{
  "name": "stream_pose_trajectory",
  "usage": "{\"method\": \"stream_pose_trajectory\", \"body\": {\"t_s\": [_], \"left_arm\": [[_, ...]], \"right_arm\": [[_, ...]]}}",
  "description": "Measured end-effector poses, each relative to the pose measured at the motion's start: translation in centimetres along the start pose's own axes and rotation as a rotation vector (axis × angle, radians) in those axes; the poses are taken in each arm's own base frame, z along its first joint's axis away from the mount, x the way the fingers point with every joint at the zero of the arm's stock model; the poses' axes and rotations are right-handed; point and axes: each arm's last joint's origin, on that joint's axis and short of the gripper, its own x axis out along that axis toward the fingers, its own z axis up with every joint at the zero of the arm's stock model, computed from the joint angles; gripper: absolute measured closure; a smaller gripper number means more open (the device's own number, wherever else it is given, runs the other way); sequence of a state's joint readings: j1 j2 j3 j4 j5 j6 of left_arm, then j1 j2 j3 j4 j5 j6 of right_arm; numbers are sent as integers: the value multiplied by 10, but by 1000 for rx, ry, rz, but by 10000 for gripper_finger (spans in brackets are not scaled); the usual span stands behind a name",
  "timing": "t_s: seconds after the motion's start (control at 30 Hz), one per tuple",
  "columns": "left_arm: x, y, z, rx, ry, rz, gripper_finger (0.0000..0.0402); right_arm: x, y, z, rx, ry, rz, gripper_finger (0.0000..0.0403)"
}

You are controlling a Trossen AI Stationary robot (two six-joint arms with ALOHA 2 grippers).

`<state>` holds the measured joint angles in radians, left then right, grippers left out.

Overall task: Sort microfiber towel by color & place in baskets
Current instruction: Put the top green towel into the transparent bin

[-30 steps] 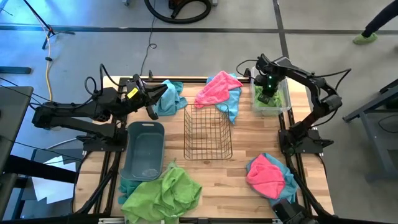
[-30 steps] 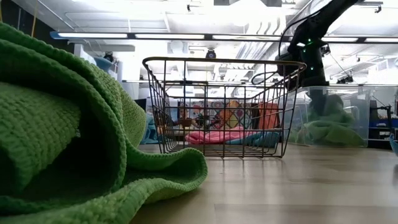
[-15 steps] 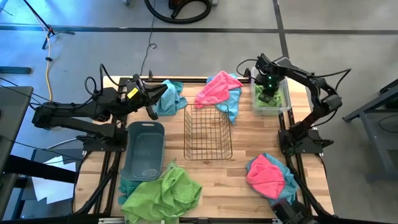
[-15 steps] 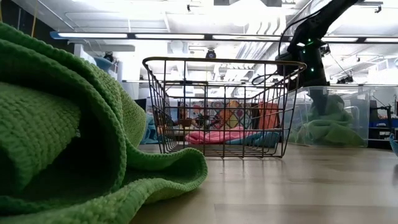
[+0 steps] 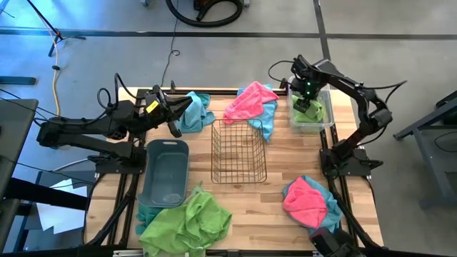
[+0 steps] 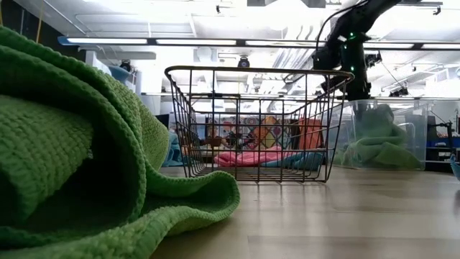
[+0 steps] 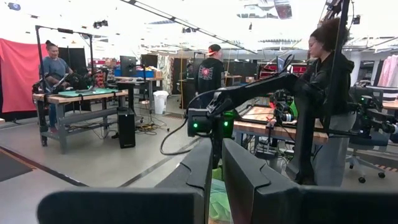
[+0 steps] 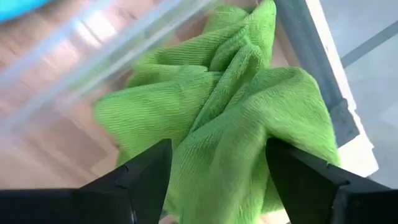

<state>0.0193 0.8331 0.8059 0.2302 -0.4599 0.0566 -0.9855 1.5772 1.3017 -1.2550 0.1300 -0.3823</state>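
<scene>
Clear bin [image 5: 326, 123]: right gripper [image 5: 307, 91] lifted, opened; green towel [image 5: 308, 111] dropped.

A robotics lab: workbenches [image 7: 78, 96] with monitors [image 7: 129, 65], strip ceiling lights [image 6: 215, 42], people [image 7: 323, 93] among equipment

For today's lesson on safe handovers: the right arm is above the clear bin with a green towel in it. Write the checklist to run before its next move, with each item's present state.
1. Green towel lies inside the clear bin: ok.
2. Right gripper fingers open, apart from the towel: not ok; towel still between them.
3. Right gripper clear above the bin rim: not ok.
4. Left gripper shut and empty, waiting near the table's far left edge: ok.
5. Wire basket empty: ok.
6. Sorting finished: not ok; towel piles lie on the table.
</scene>
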Motion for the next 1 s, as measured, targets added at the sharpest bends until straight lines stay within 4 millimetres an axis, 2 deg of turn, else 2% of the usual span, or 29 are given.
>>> {"method": "stream_pose_trajectory", "body": {"t_s": [0.2,0.47,0.57,0.7,0.87,0.9,1.0], "left_arm": [[0,0,0,0,0,0,375],[0,0,0,0,0,0,375],[0,0,0,0,0,0,375],[0,0,0,0,1,0,375],[0,0,0,1,1,0,375],[0,0,0,1,1,0,375],[0,0,0,0,0,0,375]], "right_arm": [[-24,-3,4,20,-60,30,144],[-67,-10,12,108,-225,60,144],[-76,-11,13,154,-256,71,159],[-70,-11,12,189,-237,79,225],[-42,-17,6,257,-157,77,377],[-37,-19,4,281,-150,78,388],[-33,-26,-4,353,-168,69,383]]}}
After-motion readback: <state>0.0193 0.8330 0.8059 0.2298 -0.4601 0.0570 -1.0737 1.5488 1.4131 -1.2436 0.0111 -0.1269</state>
